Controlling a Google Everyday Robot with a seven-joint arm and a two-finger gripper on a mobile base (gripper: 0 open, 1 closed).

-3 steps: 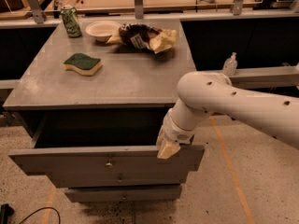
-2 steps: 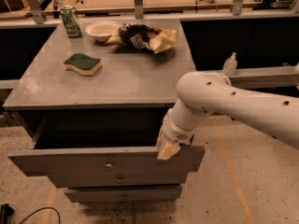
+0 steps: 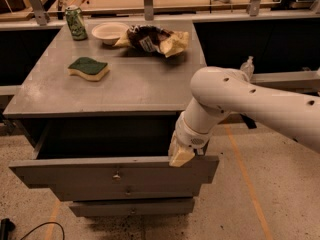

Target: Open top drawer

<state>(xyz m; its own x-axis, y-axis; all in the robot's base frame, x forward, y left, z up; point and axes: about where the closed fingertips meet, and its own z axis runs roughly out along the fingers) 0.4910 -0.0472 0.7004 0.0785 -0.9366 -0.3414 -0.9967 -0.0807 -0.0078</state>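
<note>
Jaws, spread or closed I cannot tell, meet the pulled-out top drawer [image 3: 75,173] at its front's upper edge.

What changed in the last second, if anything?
The arm has moved up a little. The gripper sits at the upper edge of the top drawer front, right of the knob, and the drawer is pulled out by the same amount. The sponge, green can, bowl and snack bag on the cabinet top have not moved.
</note>
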